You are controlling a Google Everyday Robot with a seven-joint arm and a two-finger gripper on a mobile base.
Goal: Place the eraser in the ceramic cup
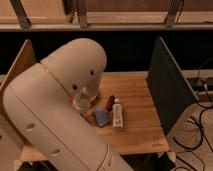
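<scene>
Gripper: hidden behind cream robot arm [55,115], toward wooden tabletop's [135,90] left edge; fingers closing (contents unseen). Advised: confirm hold on striped black eraser, lift straight.

Cream arm [60,100] hides the end effector; blue-grey block [100,118], white tube [117,117] with white cap, pale wooden desk [135,95], dark panel [167,85].

My bulky arm [60,110] hides my gripper (still closing, somewhere behind it) at the wooden table [140,95]. Beside my arm sit a small dark red object [82,102], a blue-grey block [101,118] and a white tube [117,115].
</scene>
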